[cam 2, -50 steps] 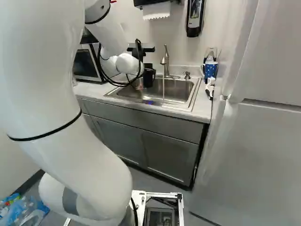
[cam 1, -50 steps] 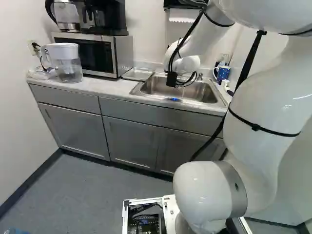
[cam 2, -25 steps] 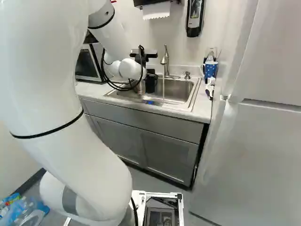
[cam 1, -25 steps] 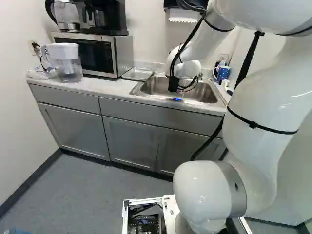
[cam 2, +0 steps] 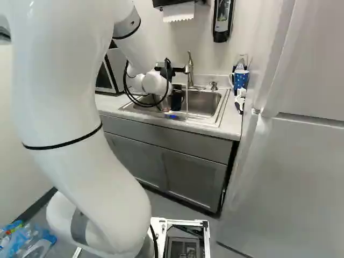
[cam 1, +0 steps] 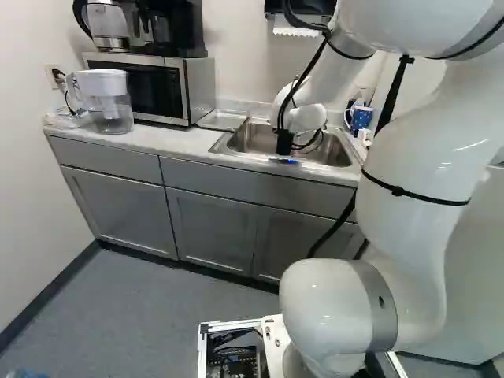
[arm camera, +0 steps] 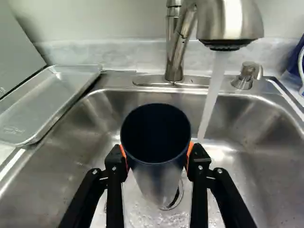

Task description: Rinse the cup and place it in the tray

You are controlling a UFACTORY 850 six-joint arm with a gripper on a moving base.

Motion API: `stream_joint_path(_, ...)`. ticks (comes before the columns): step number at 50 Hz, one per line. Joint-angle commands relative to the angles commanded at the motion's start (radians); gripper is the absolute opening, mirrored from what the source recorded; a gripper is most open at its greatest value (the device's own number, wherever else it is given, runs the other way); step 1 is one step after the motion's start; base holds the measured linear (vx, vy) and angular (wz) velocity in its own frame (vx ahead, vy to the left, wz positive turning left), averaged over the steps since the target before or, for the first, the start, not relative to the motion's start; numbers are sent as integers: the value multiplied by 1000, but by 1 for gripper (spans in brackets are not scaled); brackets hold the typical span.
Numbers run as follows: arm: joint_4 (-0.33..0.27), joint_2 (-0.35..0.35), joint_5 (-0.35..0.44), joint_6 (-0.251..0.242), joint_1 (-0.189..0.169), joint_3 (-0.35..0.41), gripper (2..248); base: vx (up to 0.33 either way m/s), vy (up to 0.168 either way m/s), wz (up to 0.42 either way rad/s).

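Note:
Low over the sink (cam 2: 207, 102), my black gripper (cam 2: 177, 99) shows at the wrist's end in the right base view. Seen in the wrist view, the gripper (arm camera: 156, 154) has its orange pads pressed against opposite sides of the cup (arm camera: 161, 173), which has a dark inside and a shiny outer wall. Its open mouth faces the camera. Water (arm camera: 212, 95) runs from the faucet (arm camera: 230, 21) and falls beside the cup, past its rim. The metal tray (arm camera: 45, 102) lies on the counter along the sink's edge.
A soap pump (arm camera: 246, 76) stands behind the basin. Beyond the sink is a blue cup (cam 2: 240, 79), with a refrigerator (cam 2: 295, 177) close by. A microwave (cam 1: 142, 88) and a water pitcher (cam 1: 107, 101) stand on the counter.
In both base views the wrist and gripper have shifted lower and somewhat to the right over the sink. The base has stayed where it was.

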Motion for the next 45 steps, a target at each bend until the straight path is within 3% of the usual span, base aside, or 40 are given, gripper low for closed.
stream_joint_path(22, 0, -106, 0, 0, -50, -84, 126, 0, 0, 0)
stream_joint_path(33, 0, -116, 0, 0, -72, -96, 126, 0, 0, 0)
stream_joint_path(45, 0, -116, 0, 0, -72, -96, 126, 0, 0, 0)
